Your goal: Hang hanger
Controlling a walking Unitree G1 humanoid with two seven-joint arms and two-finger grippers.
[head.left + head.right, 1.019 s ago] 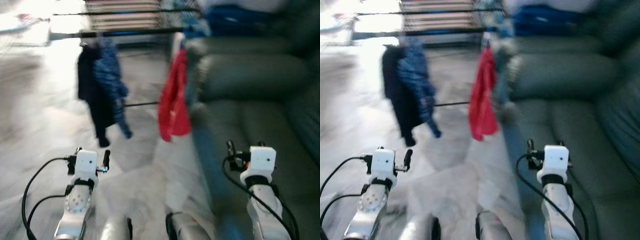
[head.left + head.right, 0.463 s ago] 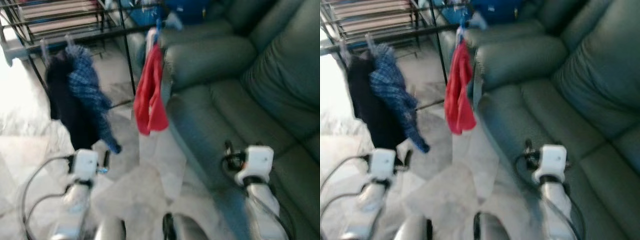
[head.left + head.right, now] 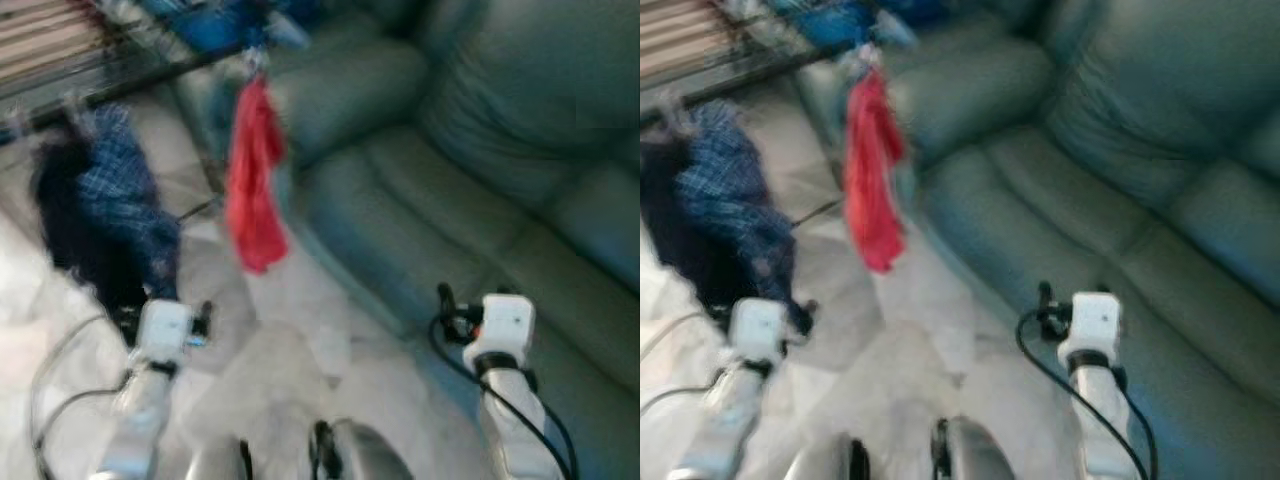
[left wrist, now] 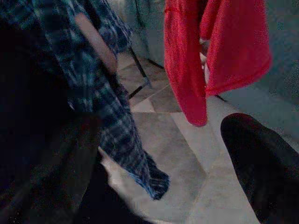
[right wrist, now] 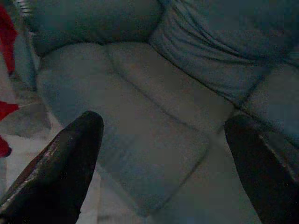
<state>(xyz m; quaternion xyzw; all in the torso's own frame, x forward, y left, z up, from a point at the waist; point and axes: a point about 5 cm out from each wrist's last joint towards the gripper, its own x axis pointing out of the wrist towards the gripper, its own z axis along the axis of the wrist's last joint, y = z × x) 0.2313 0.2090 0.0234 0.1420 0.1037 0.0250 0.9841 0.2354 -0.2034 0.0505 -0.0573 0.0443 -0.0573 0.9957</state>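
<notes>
Since the earlier frames the whole scene has swung: the camera has turned rightward, so the rack and its garments sit farther toward the upper left and the sofa now takes most of the head views; the garments themselves are not judged to have moved. Nearest, the left gripper (image 3: 200, 318) hovers over the pale tiled floor (image 3: 290, 340), two dark fingers (image 4: 261, 163) showing in its wrist view, spread wide apart. The right gripper (image 5: 163, 163) is held out over the sofa seat, its two glossy black fingers spread wide with nothing between them. No loose hanger can be made out in either gripper or on the seat; the views are blurred. Beyond the left gripper hang a blue plaid shirt (image 3: 115, 195), thin and soft, over a dark garment (image 3: 60, 220), and next to them a red garment (image 3: 255, 185), limp and long from top to bottom. These hang from a thin dark rack rail (image 3: 120, 85) whose long axis runs left to right, rising toward the sofa. Farthest is the teal sofa (image 3: 480, 150), padded and smooth-skinned like leather. Judged from this, the rail lies ahead and to the left, so the left arm is the nearer one.
</notes>
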